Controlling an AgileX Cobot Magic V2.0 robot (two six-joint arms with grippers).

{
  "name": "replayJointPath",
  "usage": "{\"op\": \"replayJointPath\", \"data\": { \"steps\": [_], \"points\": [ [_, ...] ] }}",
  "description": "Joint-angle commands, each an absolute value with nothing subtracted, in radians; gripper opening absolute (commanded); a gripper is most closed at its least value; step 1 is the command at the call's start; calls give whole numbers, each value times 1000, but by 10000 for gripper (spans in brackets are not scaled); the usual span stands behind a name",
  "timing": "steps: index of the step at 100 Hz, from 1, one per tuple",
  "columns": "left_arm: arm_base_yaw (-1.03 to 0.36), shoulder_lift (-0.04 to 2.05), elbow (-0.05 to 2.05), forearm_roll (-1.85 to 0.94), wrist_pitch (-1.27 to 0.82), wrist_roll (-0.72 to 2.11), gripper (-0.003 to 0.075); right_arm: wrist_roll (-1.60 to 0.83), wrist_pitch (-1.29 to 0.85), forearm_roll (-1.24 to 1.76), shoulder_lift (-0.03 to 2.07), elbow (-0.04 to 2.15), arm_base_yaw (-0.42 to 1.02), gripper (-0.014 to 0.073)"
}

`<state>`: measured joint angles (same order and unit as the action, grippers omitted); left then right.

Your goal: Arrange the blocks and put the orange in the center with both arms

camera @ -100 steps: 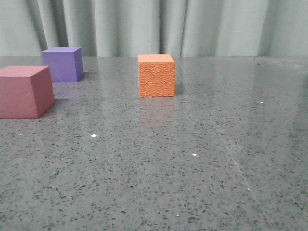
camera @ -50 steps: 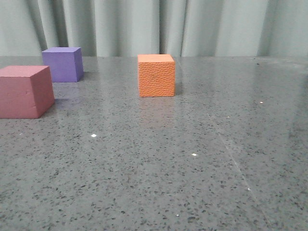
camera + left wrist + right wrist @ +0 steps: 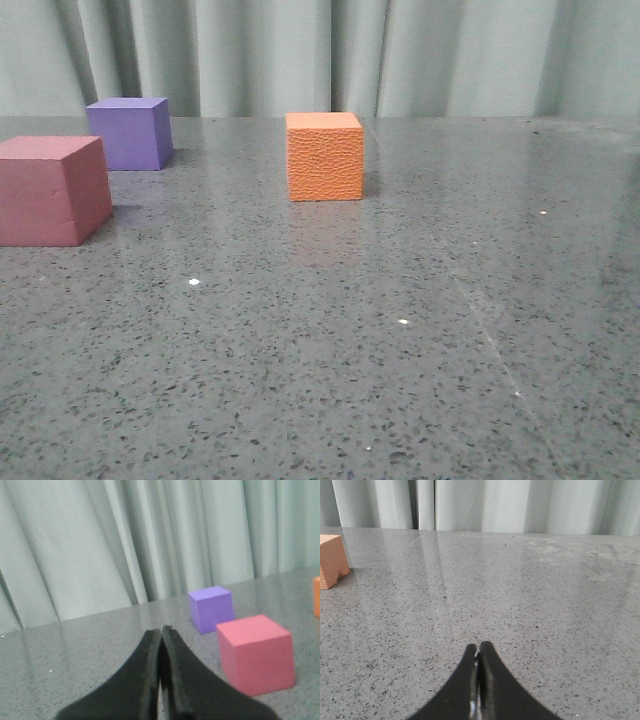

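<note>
The red block (image 3: 50,190) runs off the left edge of the front view. The left wrist view cuts the orange block (image 3: 317,596) to a sliver at its edge (soft focus there too), and the right wrist view also clips the orange block (image 3: 332,560).

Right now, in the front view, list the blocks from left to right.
pinkish-red cube → purple cube → orange cube
</note>
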<state>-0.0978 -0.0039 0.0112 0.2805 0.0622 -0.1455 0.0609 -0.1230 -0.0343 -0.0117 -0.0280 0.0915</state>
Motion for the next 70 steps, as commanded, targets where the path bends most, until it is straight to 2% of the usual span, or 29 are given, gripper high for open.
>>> {"op": "replayJointPath", "data": {
  "steps": [1, 9, 20, 37, 54, 70],
  "points": [
    [-104, -6, 93, 164, 39, -166, -19, 47, -36, -34, -35, -14, 85, -67],
    [-104, 61, 226, 153, -170, -166, -19, 47, -36, -34, -35, -14, 85, -67],
    [-104, 220, 427, 128, -344, -166, -19, 47, -36, -34, -35, -14, 85, -67],
    [-104, 506, 739, -67, -607, -155, -19, 47, -38, -34, -35, -14, 85, -67],
    [-104, 761, 967, -203, -714, -14, -19, 47, -38, -34, -35, -14, 85, -67],
    [-104, 904, 1048, -219, -720, 0, -19, 47, -38, -34, -35, -14, 85, -67]
  ]
}}
